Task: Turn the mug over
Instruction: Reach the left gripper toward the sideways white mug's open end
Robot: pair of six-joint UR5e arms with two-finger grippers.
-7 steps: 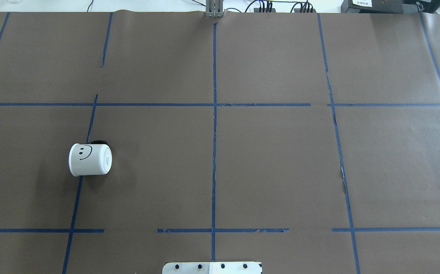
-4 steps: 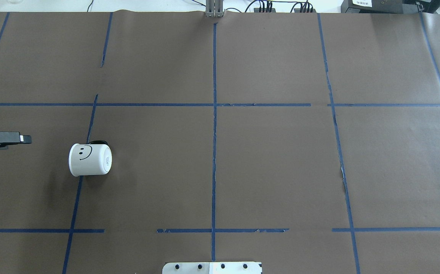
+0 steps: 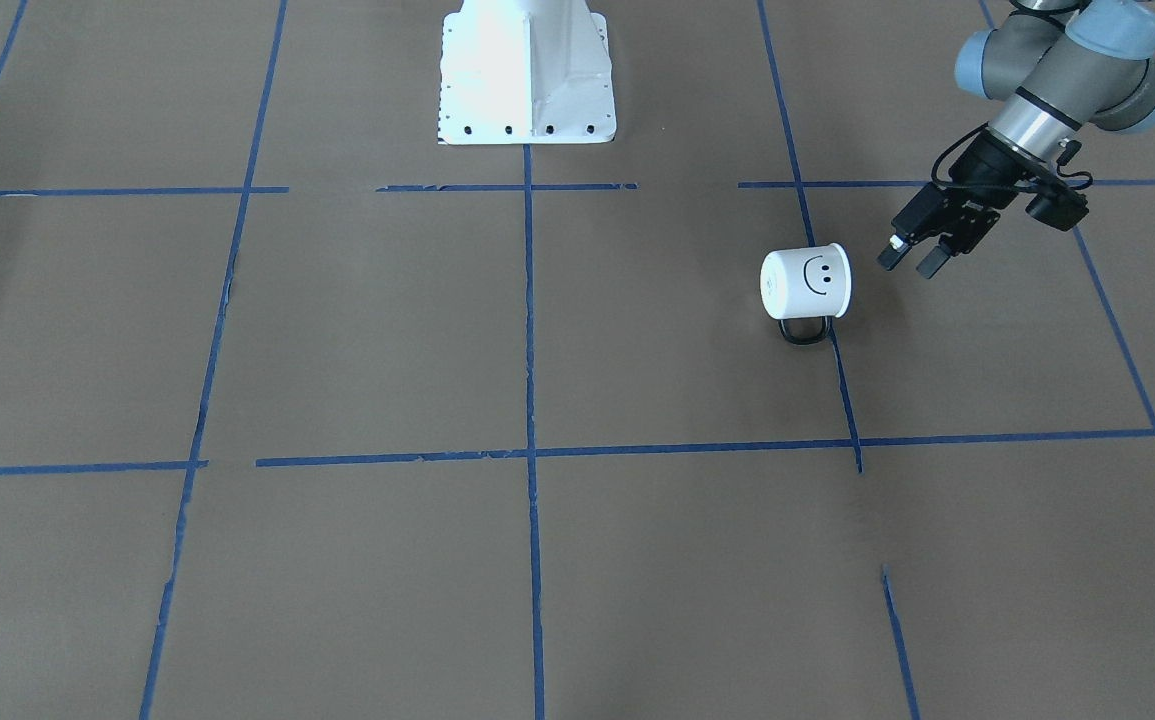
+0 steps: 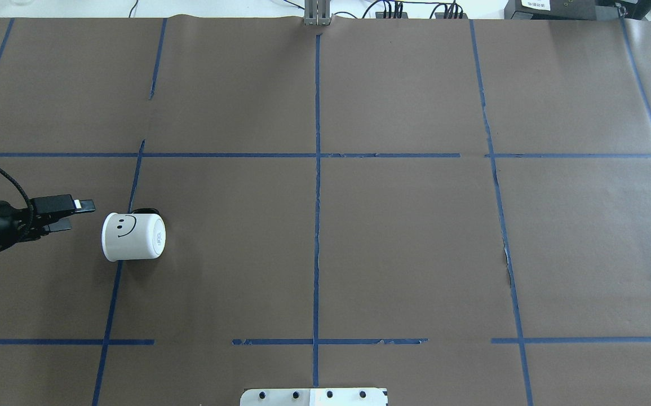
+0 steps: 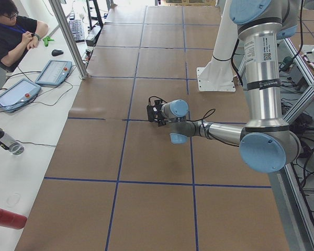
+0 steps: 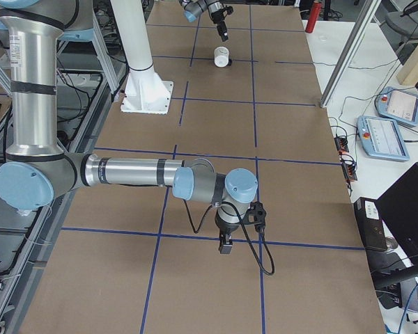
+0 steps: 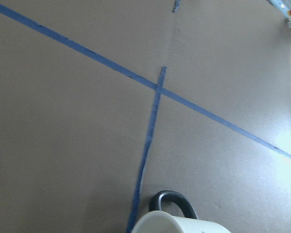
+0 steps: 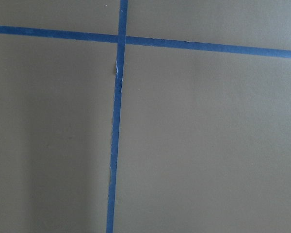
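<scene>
The white mug (image 4: 132,237) lies on its side on the brown paper, smiley face up and black handle (image 4: 146,211) toward the far side. Its base faces the table's middle and its rim faces my left gripper. It also shows in the front view (image 3: 805,282), the right-side view (image 6: 222,57) and the left wrist view (image 7: 184,224). My left gripper (image 4: 72,215) is open and empty, just left of the rim and apart from it; the front view (image 3: 912,262) shows the gap. My right gripper (image 6: 225,245) shows only in the right-side view, low over the paper far from the mug; it is empty, but I cannot tell whether it is open or closed.
The robot's white base plate (image 4: 314,396) sits at the near edge. Blue tape lines (image 4: 317,225) grid the paper. A metal post (image 4: 317,14) stands at the far edge. An operator (image 5: 13,31) and tablets (image 5: 53,71) are at a side table.
My left gripper has come in from the left edge and moved right, close to the mug's rim. The mug has not moved.
</scene>
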